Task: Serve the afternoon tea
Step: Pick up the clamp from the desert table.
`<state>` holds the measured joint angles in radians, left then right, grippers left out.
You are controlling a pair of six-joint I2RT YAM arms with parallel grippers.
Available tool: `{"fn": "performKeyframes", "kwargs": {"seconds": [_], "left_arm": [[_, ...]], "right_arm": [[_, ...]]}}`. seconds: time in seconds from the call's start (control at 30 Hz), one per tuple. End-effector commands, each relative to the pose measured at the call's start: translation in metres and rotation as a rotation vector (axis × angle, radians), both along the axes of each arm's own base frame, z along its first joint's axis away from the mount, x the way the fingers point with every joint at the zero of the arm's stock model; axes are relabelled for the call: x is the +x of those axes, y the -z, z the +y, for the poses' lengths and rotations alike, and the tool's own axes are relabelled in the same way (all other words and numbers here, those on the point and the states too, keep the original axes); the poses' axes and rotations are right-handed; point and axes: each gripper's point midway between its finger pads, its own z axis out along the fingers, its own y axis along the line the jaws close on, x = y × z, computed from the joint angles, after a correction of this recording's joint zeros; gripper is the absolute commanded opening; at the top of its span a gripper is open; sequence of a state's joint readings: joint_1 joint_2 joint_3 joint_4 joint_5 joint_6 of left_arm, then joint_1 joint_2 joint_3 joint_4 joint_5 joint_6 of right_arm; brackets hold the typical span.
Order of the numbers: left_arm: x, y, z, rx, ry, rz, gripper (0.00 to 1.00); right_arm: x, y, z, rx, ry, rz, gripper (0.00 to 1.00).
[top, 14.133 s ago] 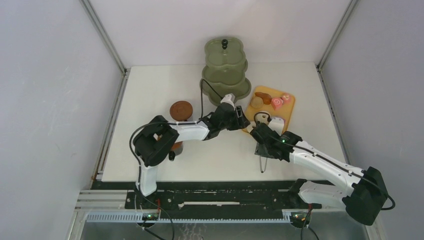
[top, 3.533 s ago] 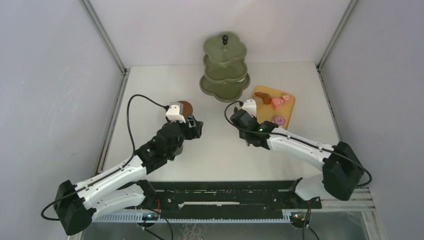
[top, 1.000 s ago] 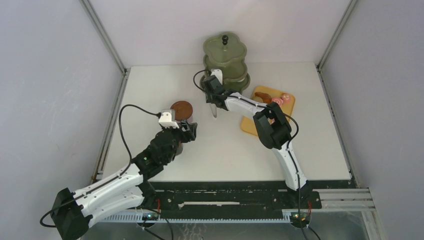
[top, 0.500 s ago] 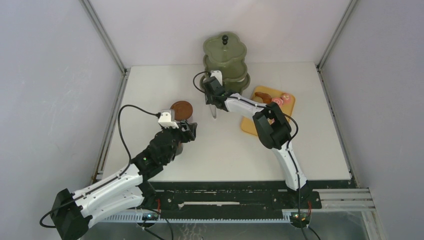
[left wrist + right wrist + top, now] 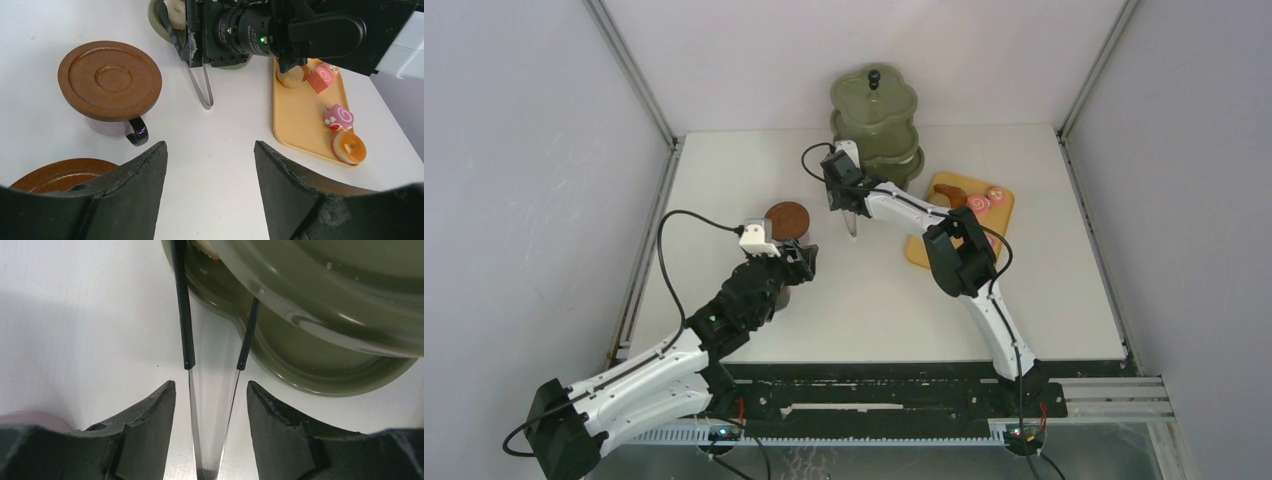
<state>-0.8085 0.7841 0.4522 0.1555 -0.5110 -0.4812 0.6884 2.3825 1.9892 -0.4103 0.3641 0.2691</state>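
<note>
At the table's twelve o'clock edge the stand is upright, three tiers under a black knob. My right pincer sits low at its seven o'clock, by the bottom tier. Its jaws are apart and straddle the tongs: both arms run between my fingers with a sliver of white table showing on either side (so no squeeze that I can see). Their black tips reach over the bottom tier's rim, and their joined end points to six o'clock. Just beside the tips a pale donut lies on that tier.

My left pincer hovers at six o'clock of the cup, near it but apart, jaws spread wide with white table showing between them. The cup stands at the stand's eight o'clock, a saucer lying flat on its mouth like a lid. Seen from my left wrist, a second saucer lies at the cup's seven o'clock, half hidden behind my finger.

The tray lies at the stand's four o'clock. On it, from the near end toward twelve, are a glazed donut, a pink cake and a second pink cake. At that one's nine o'clock is a tan bun, partly behind my right arm.
</note>
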Motion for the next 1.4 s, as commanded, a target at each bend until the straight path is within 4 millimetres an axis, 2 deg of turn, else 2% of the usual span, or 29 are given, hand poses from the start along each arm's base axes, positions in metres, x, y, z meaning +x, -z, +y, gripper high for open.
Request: {"fn": "performKeyframes", "kwargs": {"seconds": [0.0,0.2,0.37,0.53,0.6,0.93,1.2,1.37], "left_arm": [[0.000,-0.001,-0.003,-0.037,0.008,-0.017,0.69],[0.001,0.000,-0.005,-0.034,0.015,-0.013,0.69],[0.002,0.001,-0.006,-0.033,0.015,-0.012,0.69],[0.002,0.003,-0.005,-0.031,0.013,-0.010,0.69],[0.002,0.003,-0.005,-0.029,0.013,-0.012,0.70],[0.000,-0.003,-0.005,-0.035,0.019,-0.017,0.69],[-0.003,-0.007,-0.003,-0.046,0.023,-0.022,0.69],[-0.004,-0.010,-0.003,-0.052,0.027,-0.025,0.68]], "right_arm": [[-0.003,0.002,0.001,-0.055,-0.033,0.029,0.62],[-0.003,0.010,-0.007,-0.060,-0.013,0.077,0.62],[-0.002,0.012,-0.004,-0.057,-0.022,0.098,0.61],[-0.002,0.014,-0.004,-0.052,-0.018,0.110,0.43],[-0.003,0.013,-0.003,-0.044,-0.018,0.102,0.39],[-0.010,-0.004,-0.008,-0.007,-0.003,0.083,0.41],[-0.020,-0.003,-0.014,0.006,0.002,0.100,0.42],[-0.025,-0.009,-0.016,0.015,0.000,0.090,0.42]]}}
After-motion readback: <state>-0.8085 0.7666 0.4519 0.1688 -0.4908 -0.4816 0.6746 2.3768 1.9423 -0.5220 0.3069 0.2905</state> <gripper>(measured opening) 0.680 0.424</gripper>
